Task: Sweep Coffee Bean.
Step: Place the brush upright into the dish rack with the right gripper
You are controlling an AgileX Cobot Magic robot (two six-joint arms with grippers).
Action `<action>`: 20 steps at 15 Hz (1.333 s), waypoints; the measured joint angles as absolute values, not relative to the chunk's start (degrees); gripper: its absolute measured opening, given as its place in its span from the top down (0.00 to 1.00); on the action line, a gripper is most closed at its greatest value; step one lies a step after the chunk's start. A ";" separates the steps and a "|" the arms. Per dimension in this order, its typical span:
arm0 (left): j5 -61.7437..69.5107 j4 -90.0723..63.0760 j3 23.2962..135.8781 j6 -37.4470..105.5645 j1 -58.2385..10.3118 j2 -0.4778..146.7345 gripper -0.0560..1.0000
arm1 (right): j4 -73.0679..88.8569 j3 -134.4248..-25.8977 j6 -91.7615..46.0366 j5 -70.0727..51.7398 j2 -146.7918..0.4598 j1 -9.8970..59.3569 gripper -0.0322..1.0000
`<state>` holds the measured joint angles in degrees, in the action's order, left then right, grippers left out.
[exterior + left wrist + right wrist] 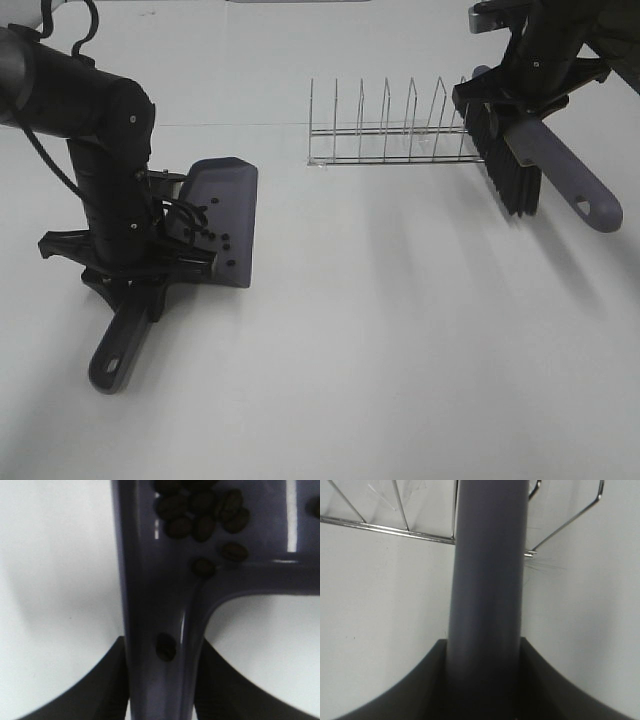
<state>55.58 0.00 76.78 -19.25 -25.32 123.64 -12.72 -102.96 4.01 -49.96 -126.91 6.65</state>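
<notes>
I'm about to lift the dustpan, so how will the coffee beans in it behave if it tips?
Probably roll: the coffee beans are small, rounded and loose on the smooth, glossy dustpan. One sits on the handle near the left gripper, so they likely drift toward the lower end. They look light, so a jolt may scatter them.

Robotics lab, test setup: over a plain white table [400, 350], a black left arm [100, 150] and a black right arm [545, 50] are posed with household props, a wire dish rack [390, 158], a grey-purple dustpan [230, 190] and a matching brush [565, 175], under even, flat lighting.
</notes>
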 joint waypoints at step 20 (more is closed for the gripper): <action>55.69 -0.40 76.78 -19.25 -25.32 123.64 0.64 | -11.06 -116.37 6.88 -52.83 -135.39 5.33 0.53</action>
<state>55.69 -0.40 76.78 -19.25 -25.32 123.64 -11.06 -116.37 6.88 -52.83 -135.39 5.33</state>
